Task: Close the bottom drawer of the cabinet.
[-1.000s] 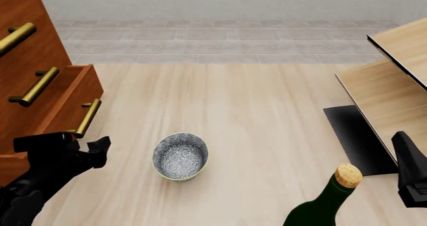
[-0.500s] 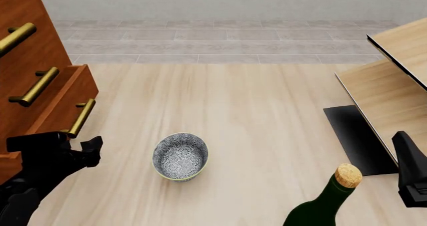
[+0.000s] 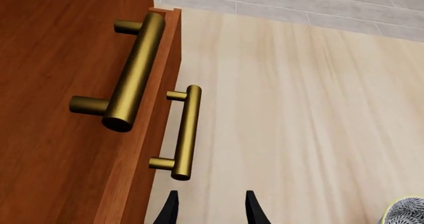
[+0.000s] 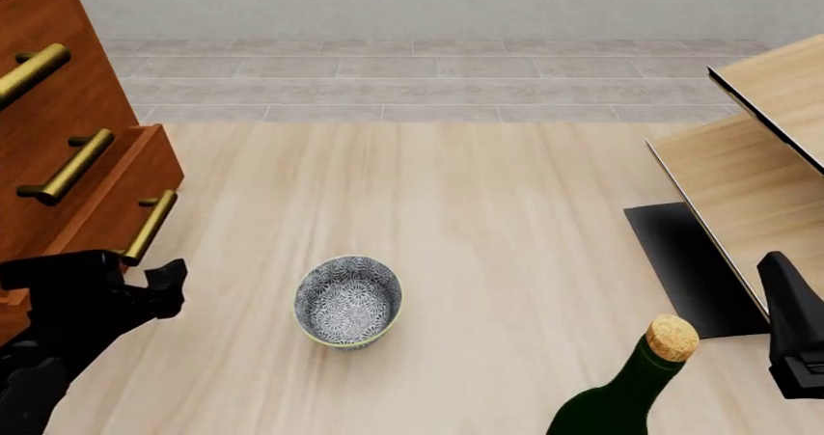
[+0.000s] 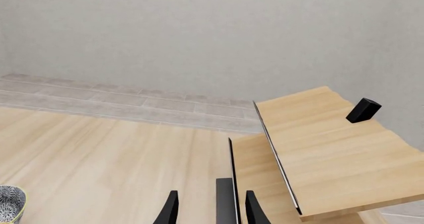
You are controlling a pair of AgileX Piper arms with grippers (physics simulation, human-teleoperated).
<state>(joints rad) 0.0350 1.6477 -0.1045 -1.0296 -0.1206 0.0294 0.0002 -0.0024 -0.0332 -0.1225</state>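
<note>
Spanning pale wood table (image 4: 515, 223), grey tiled strip (image 4: 425, 68), plain grey wall (image 5: 198, 35).

You've got 1 cabinet (image 4: 52, 117) w/ 3 brass bar handles showing in front view: top (image 4: 29, 73), middle (image 4: 68, 167), and the one on the bottom drawer (image 4: 152, 226). Left wrist cam shows only 2 of those handles. 1 patterned bowl (image 4: 347, 300). 1 green bottle (image 4: 631, 389) w/ 1 cork (image 4: 671, 338). 1 pale wood furniture piece (image 4: 754, 160), 2 stepped surfaces, black edging. 1 small black block (image 5: 363, 110) on it. 2 grippers: left gripper (image 4: 103, 285), right gripper (image 4: 792, 343).
</note>
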